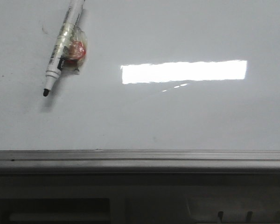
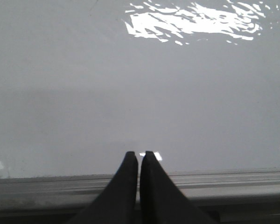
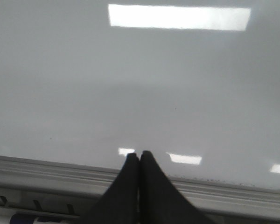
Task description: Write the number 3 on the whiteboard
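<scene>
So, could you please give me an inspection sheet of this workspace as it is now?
Surface: whiteboard is glossy, with a bright light reflection; its grey frame runs along the near edge.
Job's things: marker lies uncapped on the board at far left, tip toward the frame. No number 3 seen; only a faint dark smudge beside the marker.
Clutter: a small red and clear wrapped piece is against the marker.
Grippers: left gripper and right gripper are both shut, holding nothing, over the near frame.
Cables: nothing seen.
Surroundings: a dark structure below the frame; details too dim to tell.
</scene>
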